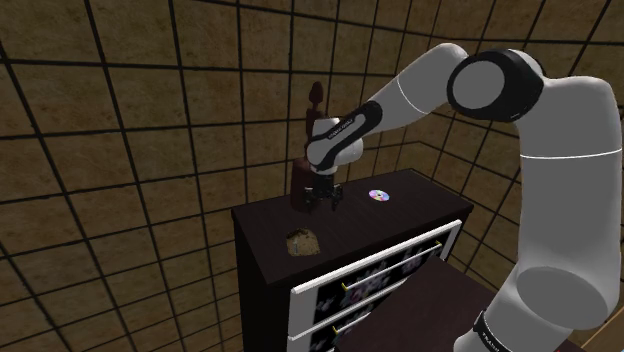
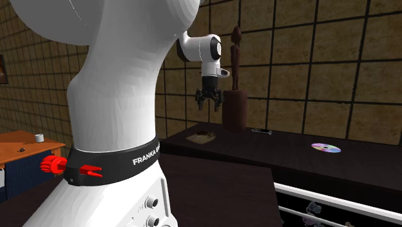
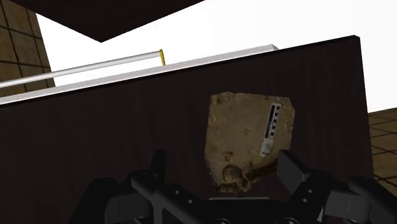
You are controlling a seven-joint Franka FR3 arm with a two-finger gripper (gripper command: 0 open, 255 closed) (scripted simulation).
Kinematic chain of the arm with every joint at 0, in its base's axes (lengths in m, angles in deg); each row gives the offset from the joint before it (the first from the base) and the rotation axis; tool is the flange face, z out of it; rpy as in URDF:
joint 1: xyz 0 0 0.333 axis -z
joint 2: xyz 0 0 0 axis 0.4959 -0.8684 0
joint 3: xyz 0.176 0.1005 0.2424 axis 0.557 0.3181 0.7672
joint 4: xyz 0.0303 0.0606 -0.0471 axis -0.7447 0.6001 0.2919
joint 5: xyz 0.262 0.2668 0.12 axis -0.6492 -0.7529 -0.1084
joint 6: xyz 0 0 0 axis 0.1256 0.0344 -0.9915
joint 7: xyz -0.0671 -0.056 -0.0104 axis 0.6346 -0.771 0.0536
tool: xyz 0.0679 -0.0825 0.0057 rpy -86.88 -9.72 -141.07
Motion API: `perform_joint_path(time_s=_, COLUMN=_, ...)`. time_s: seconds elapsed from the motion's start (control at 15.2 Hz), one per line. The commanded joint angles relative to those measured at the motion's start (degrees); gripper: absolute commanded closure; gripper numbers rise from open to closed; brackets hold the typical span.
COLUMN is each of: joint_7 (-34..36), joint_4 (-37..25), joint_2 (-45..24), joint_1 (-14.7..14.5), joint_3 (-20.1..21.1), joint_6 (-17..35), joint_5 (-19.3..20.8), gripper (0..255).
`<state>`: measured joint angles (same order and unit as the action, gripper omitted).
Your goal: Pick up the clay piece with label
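Observation:
The clay piece (image 1: 302, 242) is a tan, rough, flat lump lying on the dark dresser top (image 1: 400, 215) near its front corner. In the wrist view the clay piece (image 3: 251, 137) carries a white label strip with black marks (image 3: 272, 127) along one edge. My gripper (image 1: 323, 200) hangs above the top, farther back than the clay and clear of it. Its fingers stand apart, open, with nothing between them. In the second exterior view the gripper (image 2: 209, 103) hovers well above the clay piece (image 2: 205, 136). Seen from the wrist, the gripper (image 3: 222, 162) has the clay just ahead of its fingertips (image 3: 289, 167).
A tall dark statue (image 1: 308, 150) on a block stands right behind the gripper. A shiny disc (image 1: 378, 195) lies farther along the top, and a small metal item (image 2: 261, 131) rests near the statue. White-fronted drawers (image 1: 370, 280) stick out below the front edge. An orange table (image 2: 26, 145) stands far off.

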<state>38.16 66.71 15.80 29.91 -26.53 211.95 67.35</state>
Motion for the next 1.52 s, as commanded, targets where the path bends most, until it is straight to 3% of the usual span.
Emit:
perform_joint_path(time_s=0.0, joint_7=0.54, joint_4=-4.91, joint_2=-4.93, joint_1=0.12, joint_3=-0.05, joint_6=-0.06, joint_5=-0.48, gripper=0)
perform_joint_path(time_s=0.59, joint_7=2.95, joint_4=-29.10, joint_2=-26.78, joint_1=0.94, joint_3=-0.13, joint_6=-2.74, joint_5=-2.46, gripper=0)
perform_joint_path(time_s=1.25, joint_7=2.78, joint_4=-31.23, joint_2=-31.55, joint_1=0.97, joint_3=-0.06, joint_6=-0.12, joint_5=-2.50, gripper=0)
perform_joint_path(time_s=1.32, joint_7=2.74, joint_4=-31.18, joint_2=-31.50, joint_1=1.01, joint_3=-0.06, joint_6=-0.12, joint_5=-2.50, gripper=255)
perform_joint_path(time_s=1.45, joint_7=2.75, joint_4=-31.15, joint_2=-31.52, joint_1=1.00, joint_3=-0.06, joint_6=-0.06, joint_5=-2.50, gripper=255)
